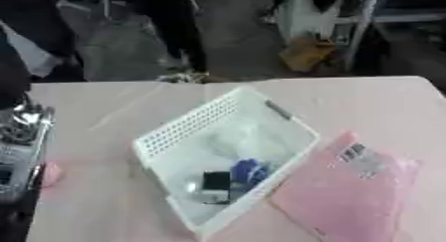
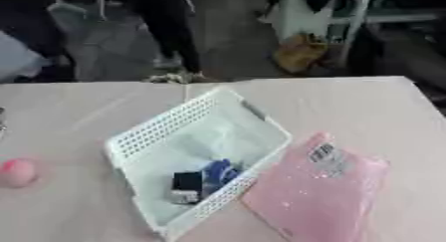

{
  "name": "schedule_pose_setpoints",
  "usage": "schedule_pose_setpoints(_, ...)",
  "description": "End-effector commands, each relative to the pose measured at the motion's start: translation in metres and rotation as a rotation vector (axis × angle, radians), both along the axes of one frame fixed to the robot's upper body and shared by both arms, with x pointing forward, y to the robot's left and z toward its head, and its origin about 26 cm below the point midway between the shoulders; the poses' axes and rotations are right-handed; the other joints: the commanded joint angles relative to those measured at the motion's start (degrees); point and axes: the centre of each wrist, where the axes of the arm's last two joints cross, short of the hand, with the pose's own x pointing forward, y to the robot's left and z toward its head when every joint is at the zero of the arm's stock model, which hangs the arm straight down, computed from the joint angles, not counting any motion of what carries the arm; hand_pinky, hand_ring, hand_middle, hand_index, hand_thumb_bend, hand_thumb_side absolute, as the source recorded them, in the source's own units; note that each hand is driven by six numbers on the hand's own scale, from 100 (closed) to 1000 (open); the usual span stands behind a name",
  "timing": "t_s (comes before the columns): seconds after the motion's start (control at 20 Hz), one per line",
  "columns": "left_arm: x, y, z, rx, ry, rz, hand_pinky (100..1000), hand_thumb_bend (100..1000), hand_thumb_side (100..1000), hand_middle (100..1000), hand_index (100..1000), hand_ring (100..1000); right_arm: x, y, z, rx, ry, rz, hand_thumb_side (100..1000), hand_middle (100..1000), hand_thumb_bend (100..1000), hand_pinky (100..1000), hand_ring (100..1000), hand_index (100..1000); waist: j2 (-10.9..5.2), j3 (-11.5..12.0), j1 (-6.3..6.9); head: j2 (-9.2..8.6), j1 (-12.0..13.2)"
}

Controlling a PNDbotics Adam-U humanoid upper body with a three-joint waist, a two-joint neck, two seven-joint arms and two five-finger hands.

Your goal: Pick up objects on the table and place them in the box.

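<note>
sitting in our white basket (image 1: 187,129): a blue item (image 1: 248,170) and a black-and-silver packet (image 1: 214,182), side by side at its near end.

just beside the basket's right wall a pink bag (image 2: 313,196) with a barcode label (image 2: 323,153) lies flat on the worktop (image 2: 366,106). a small pink ball (image 2: 17,171) rests near the worktop's left edge, well apart from the basket. at the left edge we see a black and silver part of our left arm (image 1: 22,136); whether our left hand is open or closed we cannot tell, and our right hand does not show.
</note>
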Motion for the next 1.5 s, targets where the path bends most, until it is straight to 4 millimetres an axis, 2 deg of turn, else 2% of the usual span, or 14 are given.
schedule_pose_setpoints(0.05, -0.002, 0.001, 0.007, 0.015, -0.021, 0.002, 530, 337, 1000, 808, 901, 758, -0.005, -0.002, 0.012, -0.027, -0.053, -0.003, 1000, 765, 100, 759, 806, 794, -1.07, 0.0, -0.57, -0.21, 0.2)
schedule_pose_setpoints(0.1, -0.002, 0.002, 0.008, 0.018, -0.019, 0.004, 530, 337, 1000, 808, 901, 758, -0.005, -0.002, 0.012, -0.027, -0.052, -0.003, 1000, 765, 100, 759, 806, 794, -1.06, 0.0, -0.57, -0.21, 0.2)
schedule_pose_setpoints(0.15, -0.003, 0.004, 0.01, 0.048, -0.008, 0.029, 529, 411, 1000, 830, 917, 775, -0.005, -0.002, 0.012, -0.028, -0.052, -0.004, 1000, 765, 100, 760, 806, 794, -1.1, 0.0, -0.57, -0.24, -0.1)
schedule_pose_setpoints(0.3, -0.003, 0.009, 0.019, 0.134, 0.037, 0.129, 529, 413, 1000, 832, 919, 777, -0.006, -0.003, 0.012, -0.03, -0.05, -0.007, 1000, 765, 100, 760, 806, 794, -1.18, 0.1, -0.6, -0.24, -0.4)
schedule_pose_setpoints(0.35, 0.0, 0.018, 0.02, 0.214, 0.114, 0.202, 570, 364, 1000, 900, 961, 865, -0.006, -0.003, 0.012, -0.034, -0.048, -0.009, 1000, 764, 100, 760, 805, 794, -1.39, 0.2, -0.36, 0.19, -0.6)
schedule_pose_setpoints(0.5, 0.005, 0.036, 0.036, 0.444, 0.357, 0.442, 593, 350, 1000, 909, 972, 881, -0.006, -0.003, 0.01, -0.036, -0.038, -0.009, 1000, 764, 100, 760, 806, 794, -1.81, 0.3, 0.07, 0.71, -0.7)
schedule_pose_setpoints(0.55, 0.006, 0.038, 0.038, 0.496, 0.414, 0.492, 676, 357, 1000, 926, 985, 932, -0.006, -0.003, 0.01, -0.036, -0.036, -0.009, 1000, 764, 100, 761, 805, 793, -1.89, 0.3, 0.18, 0.79, -0.7)
schedule_pose_setpoints(0.6, 0.011, 0.044, 0.038, 0.58, 0.507, 0.555, 676, 357, 1000, 926, 985, 932, -0.006, -0.003, 0.01, -0.037, -0.034, -0.007, 1000, 764, 100, 761, 805, 793, -2.04, 0.3, 0.26, 0.91, -0.7)
schedule_pose_setpoints(0.65, 0.016, 0.049, 0.036, 0.658, 0.594, 0.605, 758, 381, 1000, 939, 1000, 966, -0.006, -0.002, 0.01, -0.039, -0.033, -0.006, 1000, 764, 100, 761, 805, 793, -2.13, 0.2, 0.32, 0.95, -0.6)
schedule_pose_setpoints(1.0, 0.031, 0.059, 0.035, 0.932, 0.873, 0.719, 857, 396, 1000, 954, 1000, 993, -0.006, -0.003, 0.009, -0.041, -0.029, -0.005, 1000, 764, 100, 762, 805, 792, -2.26, 0.0, 0.43, 0.97, 0.1)
schedule_pose_setpoints(1.05, 0.033, 0.061, 0.033, 0.964, 0.908, 0.723, 911, 382, 1000, 970, 1000, 1000, -0.006, -0.002, 0.009, -0.041, -0.028, -0.004, 1000, 764, 100, 762, 805, 792, -2.3, -0.1, 0.54, 1.02, 0.2)
schedule_pose_setpoints(1.15, 0.039, 0.063, 0.029, 1.029, 0.986, 0.717, 943, 394, 1000, 976, 1000, 1000, -0.006, -0.002, 0.009, -0.042, -0.025, -0.002, 1000, 764, 100, 762, 805, 792, -2.39, -0.2, 0.7, 1.15, 0.4)
schedule_pose_setpoints(1.35, 0.049, 0.074, 0.017, 1.131, 1.111, 0.75, 976, 417, 1000, 978, 1000, 1000, -0.006, -0.002, 0.009, -0.048, -0.022, 0.0, 1000, 764, 100, 762, 805, 791, -2.63, -0.3, 1.04, 1.25, 0.5)
schedule_pose_setpoints(1.5, 0.054, 0.085, -0.005, 1.14, 1.213, 0.754, 1000, 427, 1000, 1000, 1000, 1000, -0.006, -0.002, 0.009, -0.049, -0.02, 0.001, 1000, 764, 100, 763, 806, 791, -2.62, -0.4, 1.26, 1.01, 0.5)
